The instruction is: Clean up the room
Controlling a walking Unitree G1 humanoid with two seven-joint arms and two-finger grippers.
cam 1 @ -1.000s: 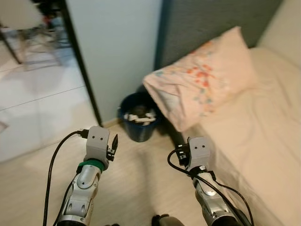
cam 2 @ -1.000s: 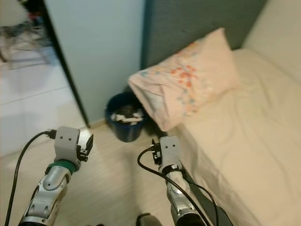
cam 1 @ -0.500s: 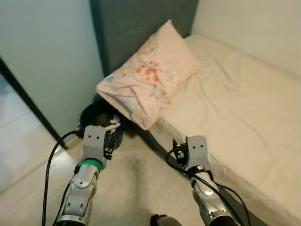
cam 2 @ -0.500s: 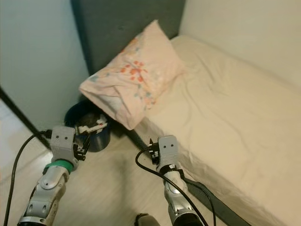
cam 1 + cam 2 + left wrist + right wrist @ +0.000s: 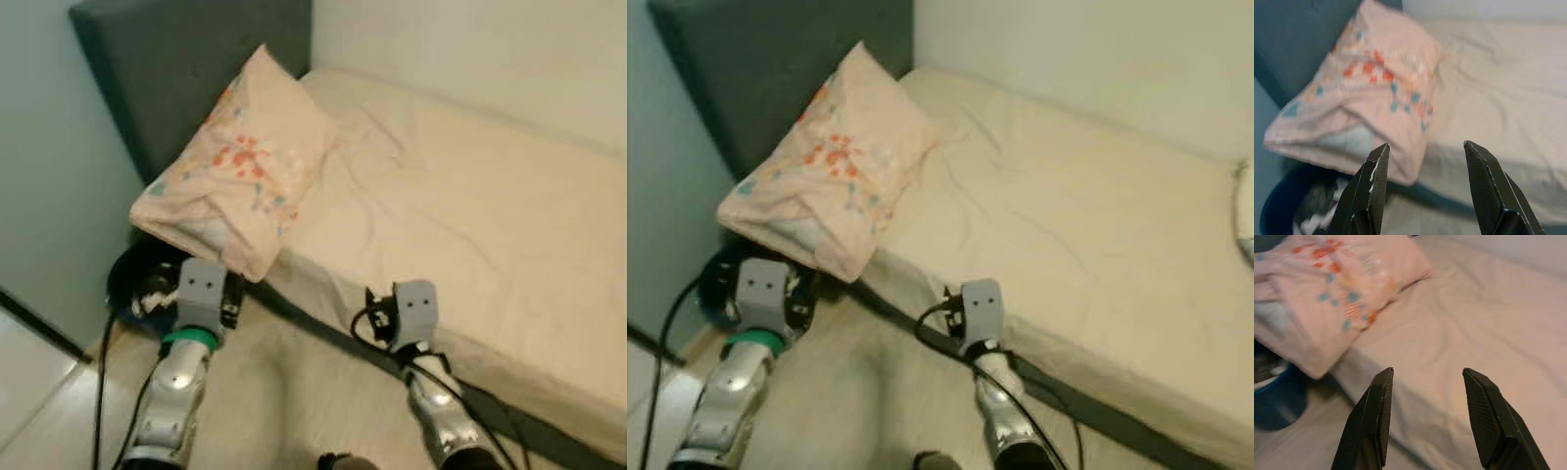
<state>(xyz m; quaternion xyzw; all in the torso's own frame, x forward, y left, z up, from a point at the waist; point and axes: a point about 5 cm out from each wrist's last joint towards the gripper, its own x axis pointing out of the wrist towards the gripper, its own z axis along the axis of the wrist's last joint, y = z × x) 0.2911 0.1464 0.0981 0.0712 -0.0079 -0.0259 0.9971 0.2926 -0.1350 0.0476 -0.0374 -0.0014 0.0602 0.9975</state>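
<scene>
A pink pillow (image 5: 235, 166) with a flower print lies at the head of a cream-sheeted bed (image 5: 460, 196), its corner hanging over the side. Below that corner a dark blue bin (image 5: 132, 289) with white scraps in it stands on the floor. My left gripper (image 5: 1425, 147) is open and empty, held low in front of the bin and the pillow (image 5: 1366, 93). My right gripper (image 5: 1427, 372) is open and empty too, held low beside the bed's edge (image 5: 1449, 396).
A dark grey headboard (image 5: 186, 69) stands behind the pillow, against a pale wall. A dark frame strip (image 5: 333, 338) runs under the mattress. Light wood floor (image 5: 284, 392) lies between my arms. Something white (image 5: 1244, 211) lies on the bed at the far right.
The whole picture has swung to the right: doorway and tiled floor are nearly gone, the bed takes up more of it. Both arms keep the same pose.
</scene>
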